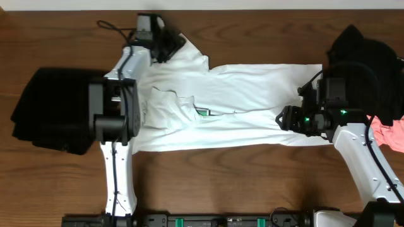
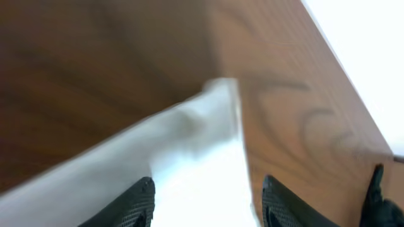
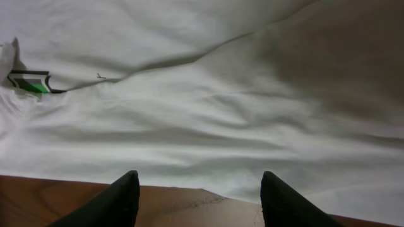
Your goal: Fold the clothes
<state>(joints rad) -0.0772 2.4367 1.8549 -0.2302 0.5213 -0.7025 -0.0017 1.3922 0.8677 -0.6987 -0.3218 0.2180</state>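
Note:
The clothes' white T-shirt lies spread across the middle of the table, partly folded, with a bit of green print showing. At its far left corner my left gripper is partly open; in the left wrist view the white cloth lies under and between the spread fingertips, and its corner points away. My right gripper is partly open above the shirt's right end. Its fingers stand wide over the shirt, close to its near edge, with nothing between them.
A black garment lies at the table's left, beside the left arm. Another black garment is heaped at the far right, with a pink one below it. The table's far edge runs just behind the left gripper.

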